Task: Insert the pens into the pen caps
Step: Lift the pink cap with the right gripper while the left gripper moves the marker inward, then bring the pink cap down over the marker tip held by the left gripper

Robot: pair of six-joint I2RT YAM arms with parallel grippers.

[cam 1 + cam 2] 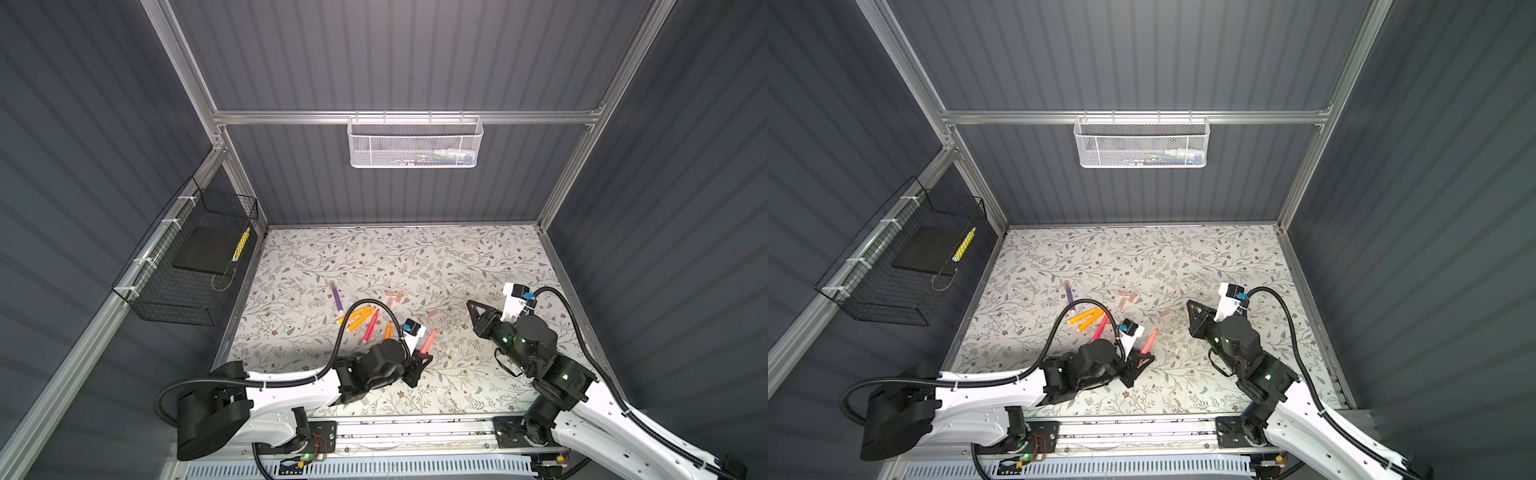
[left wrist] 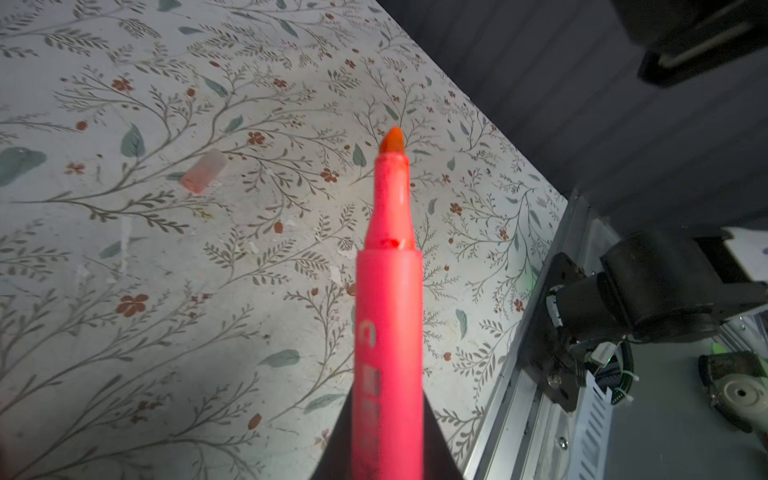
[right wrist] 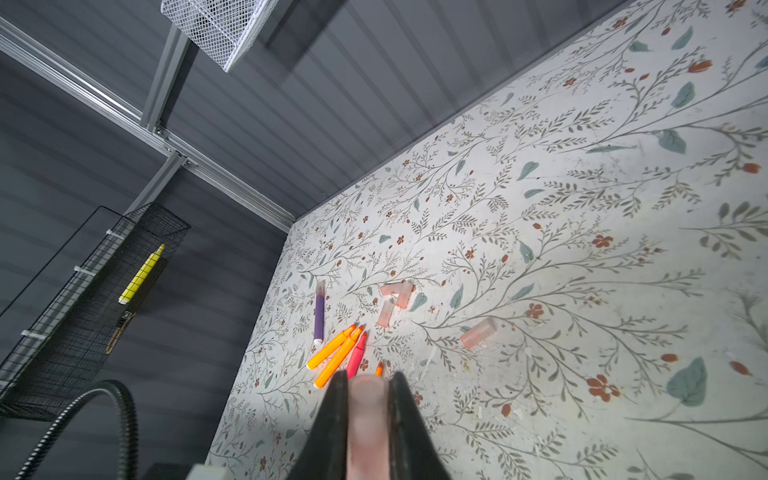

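1. One purple pen [image 3: 318, 316] is lying capped, judging by the pale tube over its tip; nothing else is looking finished.
2. Left gripper [image 1: 424, 356] is clenching a pink pen [image 2: 388, 316] above the mat [image 1: 457, 257], tip bare.
3. Right gripper [image 3: 368, 376] is pinching a cap [image 3: 368, 415], well apart from that pen.
4. Four bare pens [image 3: 332, 351] and several loose caps [image 1: 394, 297] are lying on the mat, awaiting pairing.

Pink-red pen [image 2: 388, 316], pale pink cap [image 3: 368, 424], floral-patterned table [image 1: 457, 257].
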